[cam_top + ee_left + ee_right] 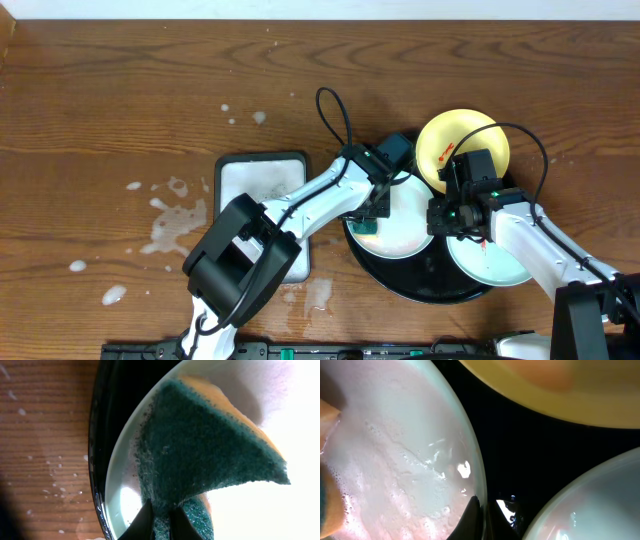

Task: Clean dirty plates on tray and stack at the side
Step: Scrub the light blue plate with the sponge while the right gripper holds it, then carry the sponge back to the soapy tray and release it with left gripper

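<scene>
Starting at the near right, a round black tray [420, 285] is seen on a wooden table [120, 90], with three small plates carried on it. Nearest, on the right of the tray, a pale mint plate [495, 265] is shown with a small red mark and no suds. Just left of it and a little farther back, a soapy mint plate [405, 235] is filmed with foam. A green and yellow sponge [210, 460] is clamped in the closed fingers of the left gripper [160, 522] and pressed onto the left part of this soapy plate. The right gripper [487, 515] is closed at that plate's right rim; whether the rim is actually pinched cannot be told. Left of the black tray, a white sponge tray [250, 175] is partly hidden under the left arm, and water splashes [180, 225] are scattered beside it. Farthest back, a pale yellow plate [455, 150] with a red smear is laid across the black tray's far edge. Scrubbing is judged to be the step in hand, with nothing yet stacked aside. The sponge should be kept flat and swept across the centre, the soapy plate steadied, and pressure kept moderate so that neighbouring plates are not knocked.
</scene>
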Robot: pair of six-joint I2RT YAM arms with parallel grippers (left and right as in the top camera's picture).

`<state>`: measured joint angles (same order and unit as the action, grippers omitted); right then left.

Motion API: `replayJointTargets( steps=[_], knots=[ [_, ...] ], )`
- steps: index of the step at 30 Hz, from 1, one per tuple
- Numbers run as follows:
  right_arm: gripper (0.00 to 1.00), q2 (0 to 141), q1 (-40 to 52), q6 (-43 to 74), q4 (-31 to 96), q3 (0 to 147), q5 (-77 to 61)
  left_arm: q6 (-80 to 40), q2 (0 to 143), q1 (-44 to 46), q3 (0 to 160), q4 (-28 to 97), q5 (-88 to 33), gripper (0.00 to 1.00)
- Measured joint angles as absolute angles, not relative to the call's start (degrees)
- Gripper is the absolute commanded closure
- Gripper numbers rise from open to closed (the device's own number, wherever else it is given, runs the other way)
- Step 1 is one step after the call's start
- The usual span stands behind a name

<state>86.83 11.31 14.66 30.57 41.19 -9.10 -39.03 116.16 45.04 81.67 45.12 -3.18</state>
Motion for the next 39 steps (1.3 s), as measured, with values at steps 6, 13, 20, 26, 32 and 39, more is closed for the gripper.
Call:
replayJointTargets(
  steps=[6, 13, 20, 26, 32, 39],
  knots=[
    [0.99, 86.8, 11.3, 14.8, 30.8, 41.2, -9.0, -39.0, 116.4, 44.5, 80.7, 36.3, -9.5, 0.93],
    [0.99, 86.8, 11.3, 14.9, 30.6, 41.2, -8.5, -39.2, 118.0, 47.1, 80.7, 27.0, -17.0, 0.92],
    [0.99, 86.8, 11.3, 14.8, 30.7, 41.2, -7.7, -39.2, 118.0, 48.7, 81.3, 32.0, -16.1, 0.93],
    [0.9, 86.8, 11.3, 14.8, 30.9, 41.2, -9.0, -39.4, 117.2, 46.9, 82.3, 41.3, -10.2, 0.92],
    [0.83, 86.9, 11.3, 14.6, 30.6, 41.1, -11.1, -39.4, 114.5, 43.9, 81.3, 44.3, -5.6, 0.93],
    [0.99, 87.6, 11.3, 15.0, 27.4, 41.0, -12.2, -38.2, 102.5, 42.6, 80.4, 47.0, -1.4, 0.87]
  ],
)
